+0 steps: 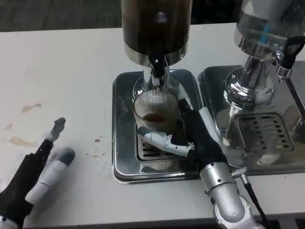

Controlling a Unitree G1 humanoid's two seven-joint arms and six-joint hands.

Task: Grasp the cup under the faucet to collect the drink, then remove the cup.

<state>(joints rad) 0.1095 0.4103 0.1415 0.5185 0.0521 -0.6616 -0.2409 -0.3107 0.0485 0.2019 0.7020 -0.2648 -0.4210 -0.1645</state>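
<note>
We see a white counter (62, 71), stained brown near its left edge. On the steel tray (121, 143) at its middle, our right hand (193, 138) holds its fingers (162, 141) open at the ribbed cup (153, 110) under the faucet (157, 71). Our left hand (35, 174) hovers, fingers apart.

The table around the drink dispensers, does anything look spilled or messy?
Yes. The white table has brownish stains left of the drip tray, near the left hand: one smear toward the left edge, smaller marks below it, and a faint ring by the tray. They look like spilled drink. The cup stands upright.
</note>
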